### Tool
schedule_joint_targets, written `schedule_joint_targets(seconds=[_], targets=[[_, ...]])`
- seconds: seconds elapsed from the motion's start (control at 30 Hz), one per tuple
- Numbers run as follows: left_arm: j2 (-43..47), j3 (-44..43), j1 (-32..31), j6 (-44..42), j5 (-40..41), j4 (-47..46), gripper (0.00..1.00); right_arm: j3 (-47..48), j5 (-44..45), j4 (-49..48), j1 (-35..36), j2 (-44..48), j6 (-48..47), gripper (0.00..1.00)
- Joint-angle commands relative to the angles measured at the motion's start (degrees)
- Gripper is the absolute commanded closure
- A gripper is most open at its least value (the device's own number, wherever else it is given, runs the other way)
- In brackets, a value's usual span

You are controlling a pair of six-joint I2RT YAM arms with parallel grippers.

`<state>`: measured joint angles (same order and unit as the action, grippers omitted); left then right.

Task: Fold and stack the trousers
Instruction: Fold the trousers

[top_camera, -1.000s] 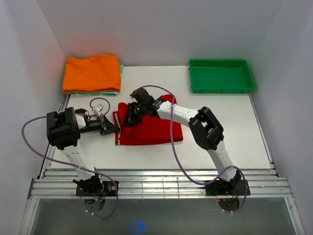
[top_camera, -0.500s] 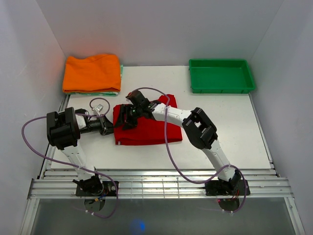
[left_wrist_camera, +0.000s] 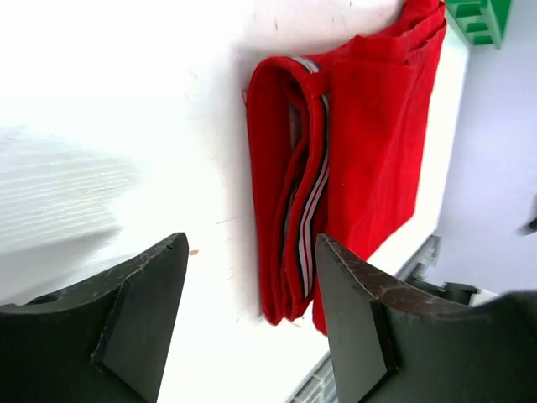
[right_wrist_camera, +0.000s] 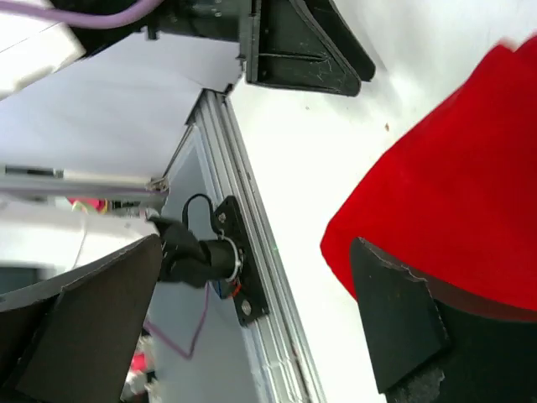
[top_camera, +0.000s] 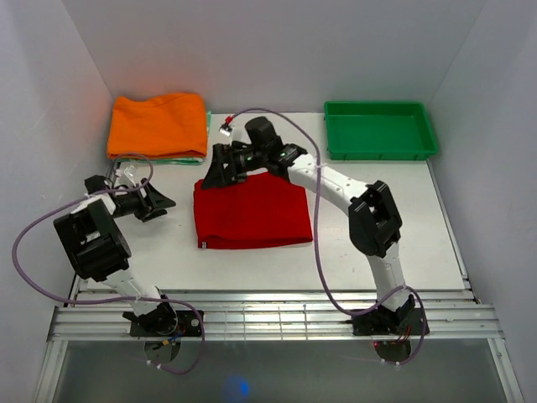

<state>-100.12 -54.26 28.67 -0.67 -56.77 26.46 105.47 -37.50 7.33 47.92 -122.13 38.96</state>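
Observation:
The red trousers [top_camera: 252,214] lie folded in a flat rectangle on the white table [top_camera: 413,223], left of centre. In the left wrist view their layered folded edge with the white stripe [left_wrist_camera: 315,180] faces me. My left gripper [top_camera: 159,204] stands open to the left of the trousers, apart from them, with nothing between its fingers [left_wrist_camera: 143,311]. My right gripper [top_camera: 220,168] hovers open over the far left corner of the trousers, holding nothing. In the right wrist view the red cloth [right_wrist_camera: 453,218] lies beside one of its fingers [right_wrist_camera: 403,336].
A folded orange garment [top_camera: 157,124] lies on a pale green layer at the back left corner. A green tray [top_camera: 380,130] stands at the back right. White walls close in the sides and back. The left gripper [right_wrist_camera: 302,50] shows in the right wrist view.
Both grippers opened and let go of the trousers. The left one drew back to the left, the right one lifted toward the back. The folded cloth now lies flat.

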Motion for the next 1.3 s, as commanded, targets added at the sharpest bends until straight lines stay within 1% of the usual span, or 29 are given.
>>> schedule_joint_targets(seconds=[0.0, 0.03, 0.07, 0.1, 0.13, 0.17, 0.2, 0.23, 0.27, 0.3, 0.33, 0.4, 0.43, 0.5, 0.53, 0.57, 0.6, 0.63, 0.67, 0.77, 0.9, 0.93, 1.0, 1.03, 1.07, 1.13, 1.17, 1.23, 1.27], targets=[[5.7, -8.5, 1.9, -11.7, 1.1, 10.8, 0.26, 3.7, -13.6, 9.3, -10.2, 6.5, -18.4, 0.00], [5.9, -10.7, 2.6, -14.2, -0.7, 12.8, 0.25, 3.8, -17.1, 12.4, -12.1, 7.6, -22.2, 0.08], [6.1, -12.8, 2.6, -17.1, -2.8, 15.4, 0.24, 3.7, -18.1, 16.3, -16.1, 8.2, -26.6, 0.10], [6.2, -16.3, 2.4, -21.4, -8.1, 19.7, 0.23, 3.1, -18.5, 23.7, -18.2, 10.0, -35.1, 0.10], [6.9, -18.5, 1.8, -23.9, -13.7, 23.3, 0.21, -0.1, -19.2, 26.5, -22.0, 11.1, -43.2, 0.10], [7.3, -19.1, 0.9, -24.1, -15.1, 24.2, 0.20, -1.5, -18.7, 33.0, -23.5, 12.8, -47.4, 0.10], [10.7, -18.0, -5.2, -24.2, -17.6, 25.5, 0.20, -11.7, -18.3, 41.1, -26.5, 16.4, -60.4, 0.09], [12.0, -13.9, -11.1, -21.0, -18.5, 23.6, 0.23, -16.9, -20.6, 42.1, -26.7, 18.5, -63.9, 0.06], [13.1, -9.9, -14.4, -17.4, -19.2, 20.4, 0.25, -22.2, -22.1, 40.1, -26.7, 19.6, -64.1, 0.04], [13.6, -9.8, -15.6, -17.4, -19.2, 18.0, 0.25, -24.6, -22.1, 40.1, -26.7, 20.0, -64.1, 0.04], [14.1, -5.4, -16.9, -12.7, -19.0, 15.3, 0.26, -26.7, -22.7, 38.4, -26.7, 20.2, -64.0, 0.02], [14.2, -2.0, -19.2, -10.8, -18.5, 10.9, 0.29, -32.1, -23.1, 36.4, -26.8, 20.3, -63.9, 0.00], [13.4, 0.4, -19.9, -10.2, -18.3, 10.0, 0.29, -34.0, -23.9, 34.8, -26.8, 20.3, -63.0, 0.00], [11.6, 2.2, -20.7, -9.3, -18.1, 8.9, 0.31, -37.3, -24.3, 29.7, -26.8, 20.3, -59.9, 0.00], [9.2, 3.0, -20.8, -8.6, -17.9, 8.4, 0.31, -40.2, -23.9, 27.8, -26.8, 20.0, -58.5, 0.00], [7.6, 4.3, -20.7, -6.5, -15.2, 7.1, 0.32, -41.2, -23.5, 24.8, -26.8, 19.7, -56.3, 0.00], [5.7, 4.7, -20.7, -5.8, -13.6, 6.9, 0.35, -42.2, -23.0, 23.2, -26.9, 19.3, -54.9, 0.00], [1.6, 4.9, -20.3, -5.6, -12.2, 7.0, 0.37, -43.9, -21.5, 21.6, -26.9, 18.3, -53.6, 0.00], [-0.4, 5.3, -20.0, -5.1, -11.0, 7.0, 0.38, -44.7, -20.8, 20.4, -26.9, 17.7, -52.5, 0.00], [-6.6, 5.1, -18.8, -1.1, -6.3, 4.7, 0.39, -47.5, -17.9, 14.7, -27.1, 15.7, -47.2, 0.00], [-9.0, 3.8, -17.9, 0.1, -1.5, 3.3, 0.38, -49.7, -16.4, 10.9, -27.3, 12.4, -43.0, 0.00], [-9.1, 3.5, -17.9, -0.1, -0.5, 3.3, 0.37, -50.1, -17.0, 9.9, -27.2, 12.4, -42.5, 0.04], [-8.4, 2.1, -17.9, -1.6, -0.3, 5.6, 0.37, -51.3, -18.0, 9.3, -27.0, 14.6, -42.6, 0.05], [-7.9, -0.7, -18.0, -5.6, -1.1, 7.4, 0.37, -51.2, -18.6, 10.7, -26.6, 15.8, -44.2, 0.05], [-7.4, -2.6, -17.9, -8.4, -2.4, 12.5, 0.37, -51.1, -19.2, 12.2, -26.4, 17.2, -45.6, 0.05], [-5.3, -7.4, -17.9, -14.8, -5.3, 19.0, 0.37, -48.8, -20.1, 15.6, -25.9, 21.7, -48.0, 0.05], [-4.5, -12.4, -17.9, -19.2, -8.3, 24.2, 0.37, -47.9, -21.6, 18.0, -25.8, 23.2, -49.2, 0.05], [-1.9, -16.3, -17.9, -20.5, -11.3, 26.2, 0.37, -43.9, -21.9, 19.2, -25.8, 26.7, -49.3, 0.05], [-1.1, -18.6, -17.9, -18.6, -14.0, 24.9, 0.37, -42.2, -21.7, 19.7, -25.8, 27.5, -49.2, 0.04]])
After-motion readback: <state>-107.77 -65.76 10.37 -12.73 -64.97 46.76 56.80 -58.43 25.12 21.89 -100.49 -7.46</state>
